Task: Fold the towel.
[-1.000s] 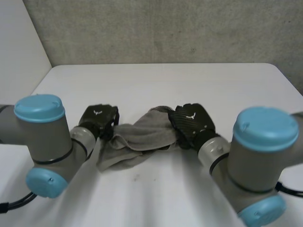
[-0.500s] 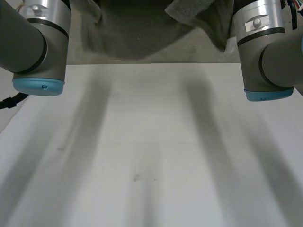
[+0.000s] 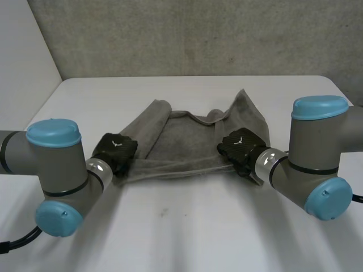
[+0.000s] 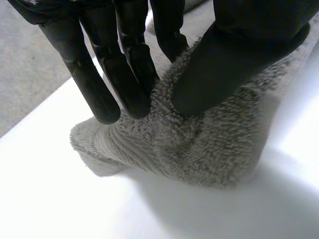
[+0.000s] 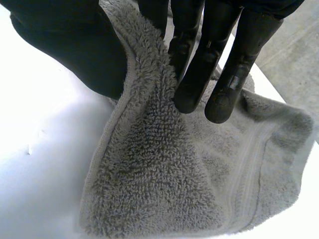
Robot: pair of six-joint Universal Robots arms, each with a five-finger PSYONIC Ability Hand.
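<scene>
The grey towel (image 3: 187, 139) lies crumpled in the middle of the white table (image 3: 187, 232), well in from every edge. Its near edge is pulled into a fairly straight line between my two hands. Along the towel's left side the cloth is rolled over on itself in a thick ridge that runs away toward the table's far edge. On the right side it rises to a loose peak pointing toward the far right corner. Between ridge and peak the far hem sags in a shallow curve, with a small fold turned over at its middle.

My left hand (image 3: 115, 152) is at the towel's near left corner. In the left wrist view my thumb (image 4: 234, 59) presses down on the fluffy pile while my fingers (image 4: 102, 94) close in from the other side, so the corner is pinched between them, bunched up against the tabletop.

My right hand (image 3: 243, 146) is at the near right corner. In the right wrist view a raised fold of the hemmed edge passes between my thumb (image 5: 75, 50) and my fingers (image 5: 192, 89), clamped there, and the rest of the corner spreads out flat on the table beneath my fingertips.

Behind the table's far edge stands a rough grey wall (image 3: 187, 34)
</scene>
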